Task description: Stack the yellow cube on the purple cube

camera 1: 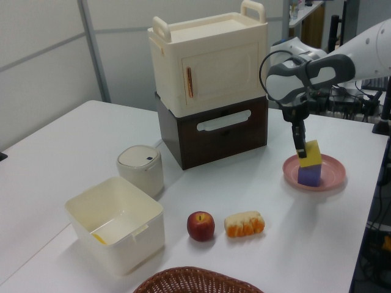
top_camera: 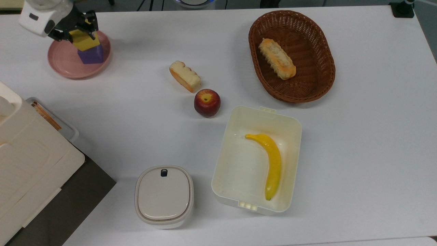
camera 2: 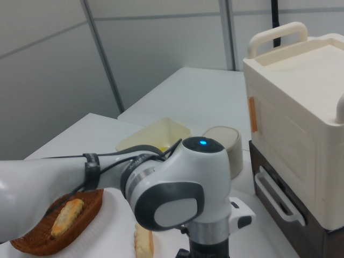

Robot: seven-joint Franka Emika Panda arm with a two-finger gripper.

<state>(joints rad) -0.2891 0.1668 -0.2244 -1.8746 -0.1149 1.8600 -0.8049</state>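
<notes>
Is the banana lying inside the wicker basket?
No, the banana lies in the white box; the wicker basket holds a bread roll.

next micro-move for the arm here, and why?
Probably open the fingers and release. In the left view the yellow cube already looks seated on the purple cube in the pink plate, with the gripper shut on it.

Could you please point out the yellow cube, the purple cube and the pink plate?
yellow cube (camera 1: 311, 152), left view, its front face.
purple cube (camera 1: 310, 176), left view, its front face.
pink plate (top_camera: 63, 61), top view, bare inner surface.
</notes>
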